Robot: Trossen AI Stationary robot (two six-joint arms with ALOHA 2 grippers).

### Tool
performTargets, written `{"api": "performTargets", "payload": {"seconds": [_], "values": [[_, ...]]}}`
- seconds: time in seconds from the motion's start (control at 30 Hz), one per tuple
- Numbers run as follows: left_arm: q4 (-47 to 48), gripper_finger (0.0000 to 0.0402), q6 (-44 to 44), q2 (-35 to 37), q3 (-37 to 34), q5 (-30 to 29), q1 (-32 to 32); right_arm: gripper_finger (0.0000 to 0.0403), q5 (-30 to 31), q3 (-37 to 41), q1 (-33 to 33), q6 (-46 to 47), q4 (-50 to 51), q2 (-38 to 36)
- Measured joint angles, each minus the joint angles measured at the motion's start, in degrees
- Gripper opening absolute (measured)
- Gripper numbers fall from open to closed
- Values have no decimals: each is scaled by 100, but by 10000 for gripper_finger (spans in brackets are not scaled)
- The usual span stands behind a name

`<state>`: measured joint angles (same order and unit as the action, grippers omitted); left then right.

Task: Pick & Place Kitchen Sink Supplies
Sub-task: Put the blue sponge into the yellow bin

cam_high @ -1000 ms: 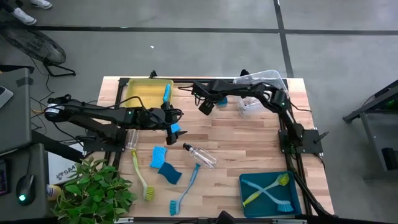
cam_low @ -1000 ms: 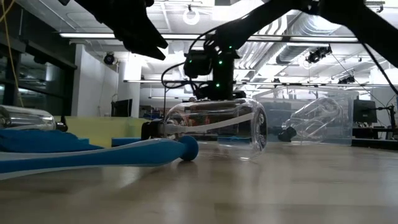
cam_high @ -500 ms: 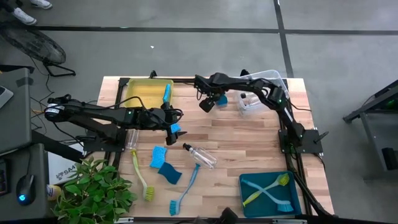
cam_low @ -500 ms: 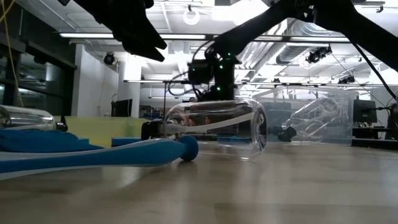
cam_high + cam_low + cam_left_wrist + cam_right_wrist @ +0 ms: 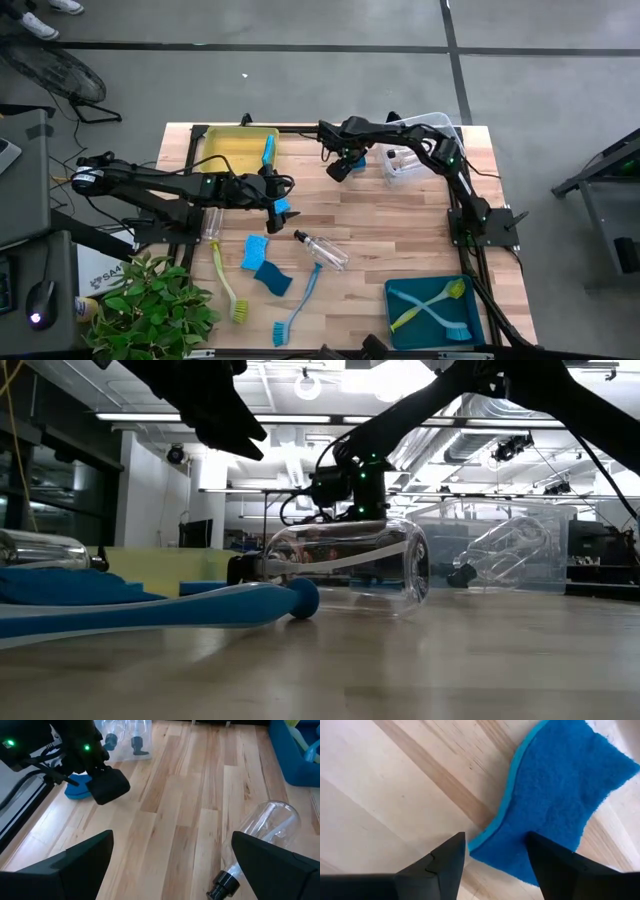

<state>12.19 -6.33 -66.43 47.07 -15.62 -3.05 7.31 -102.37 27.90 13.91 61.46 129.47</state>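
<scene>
Pale wooden planks of the counter point(image 5: 400, 225) are carrying a scatter of sponges, brushes and a clear bottle point(image 5: 323, 250), with a yellow bin point(image 5: 232, 150) and a clear bin point(image 5: 432, 125) along the far edge.

Over the last second the right pincer point(image 5: 343, 166) has been sliding a little way along that far strip, toward the clear bin, and it is now sitting low over a blue sponge point(image 5: 357, 158) lying flat on the wood between the two bins. In the right wrist view its fingers point(image 5: 440, 862) are standing part-way apart, straddling one corner of the sponge, with the rest spreading out beyond them; they are not yet pressing on it. To my eye the arm has been lining up and a grasp is coming next, though only a corner is sitting in the gap, so a pinch from here could be shallow.

Meanwhile the left pincer point(image 5: 278, 200) is hanging spread wide and empty near the counter's middle, just beside the bottle, and has not moved.
</scene>
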Motion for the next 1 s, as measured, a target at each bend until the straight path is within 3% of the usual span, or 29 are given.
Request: {"api": "performTargets", "payload": {"seconds": [0.2, 0.67, 1.0], "values": [[0, 399, 0, 0, 0, 0, 0, 163, -50, 8, -107, -89, 64, 0], [2, 399, -13, 0, 0, 4, 0, 14, -115, 15, -366, -467, 204, 0], [2, 399, -35, 0, 2, 48, 0, 1, 352, 22, -636, -758, 430, -146]]}}
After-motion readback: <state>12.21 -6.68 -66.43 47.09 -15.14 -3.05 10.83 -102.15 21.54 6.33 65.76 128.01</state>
